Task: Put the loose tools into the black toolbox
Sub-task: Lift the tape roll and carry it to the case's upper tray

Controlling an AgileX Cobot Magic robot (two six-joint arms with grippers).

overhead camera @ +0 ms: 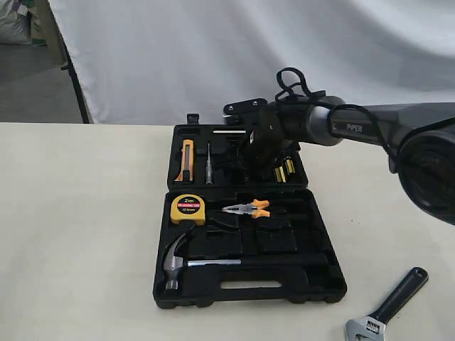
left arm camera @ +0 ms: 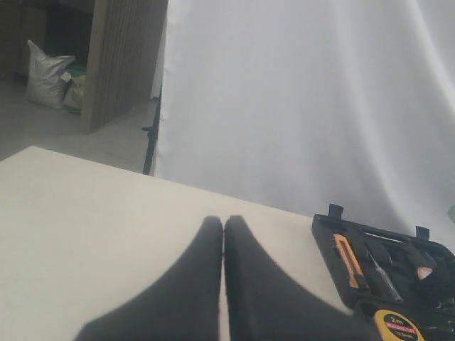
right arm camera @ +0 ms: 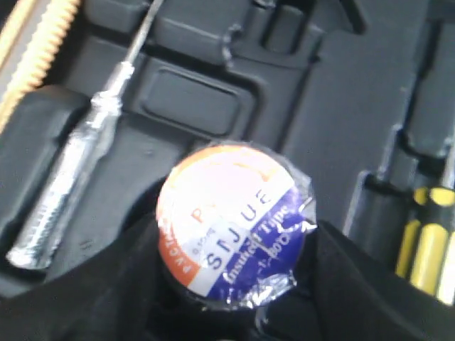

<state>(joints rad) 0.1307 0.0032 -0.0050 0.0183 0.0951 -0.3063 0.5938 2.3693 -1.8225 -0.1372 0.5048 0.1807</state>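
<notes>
My right gripper [right arm camera: 238,284] is shut on the black tape roll [right arm camera: 231,224], whose blue, red and white label faces the camera. It holds the roll just above the moulded recesses in the far half of the black toolbox [overhead camera: 320,277]. In the exterior view that gripper [overhead camera: 256,153] hides the roll. The claw hammer [overhead camera: 199,263] lies in the near half of the toolbox. On the table at the front right lies the adjustable wrench [overhead camera: 394,302]. My left gripper [left arm camera: 225,224] is shut and empty, above bare table to the left of the toolbox [left arm camera: 327,227].
A yellow tape measure [overhead camera: 188,208] and orange-handled pliers [overhead camera: 249,208] sit in the near half. The far half holds an orange utility knife [overhead camera: 187,158], a clear-handled tester screwdriver [right arm camera: 64,185] and yellow-striped screwdrivers [right arm camera: 430,241]. A white backdrop hangs behind the table.
</notes>
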